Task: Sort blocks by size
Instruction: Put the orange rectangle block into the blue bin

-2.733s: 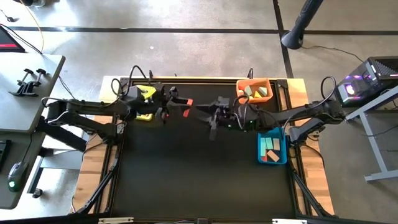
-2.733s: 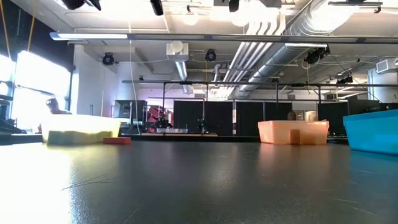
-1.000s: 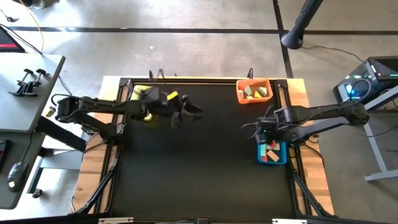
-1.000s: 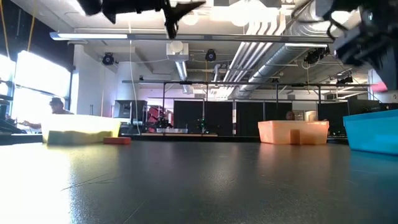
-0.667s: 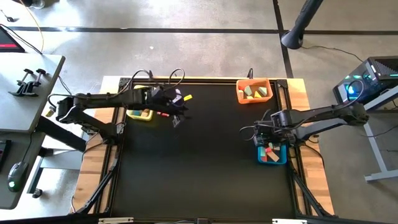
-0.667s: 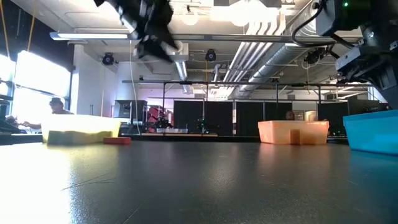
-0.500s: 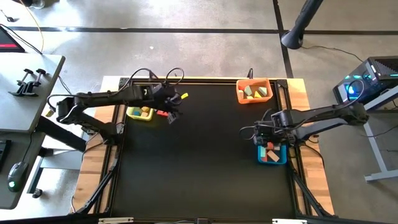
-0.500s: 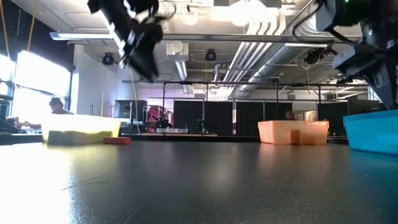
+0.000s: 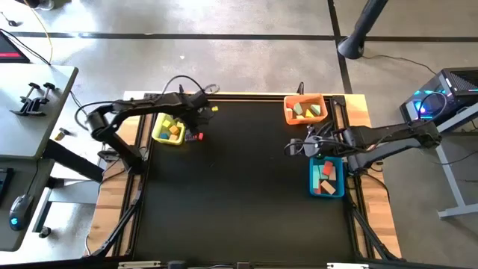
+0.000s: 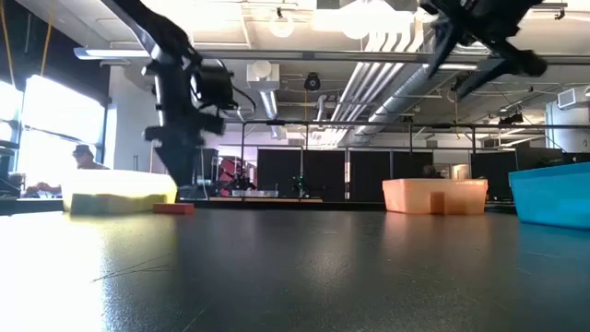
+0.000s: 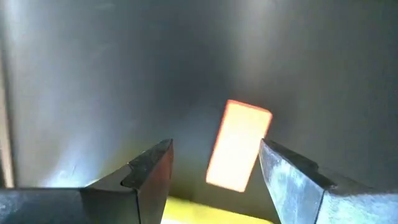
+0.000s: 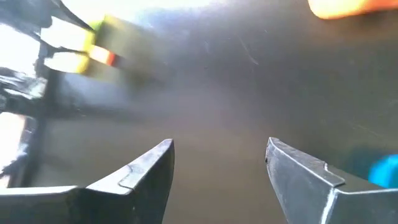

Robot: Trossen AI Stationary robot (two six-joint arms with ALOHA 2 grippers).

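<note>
Red block [image 9: 196,137] flat by yellow bin [image 9: 158,128]

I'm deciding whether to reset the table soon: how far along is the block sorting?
Nearly done. Blocks already sit in the yellow bin, the orange bin and the blue bin. One red block lies loose on the mat beside the yellow bin. The left gripper hangs open right over it; the right gripper is open and empty near the blue bin. What's left: that red block.

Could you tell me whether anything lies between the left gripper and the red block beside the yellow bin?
Nothing visible does. The left gripper hangs open over the red block, which lies alone on the black mat next to the yellow bin; the gap between the fingers is clear.
</note>
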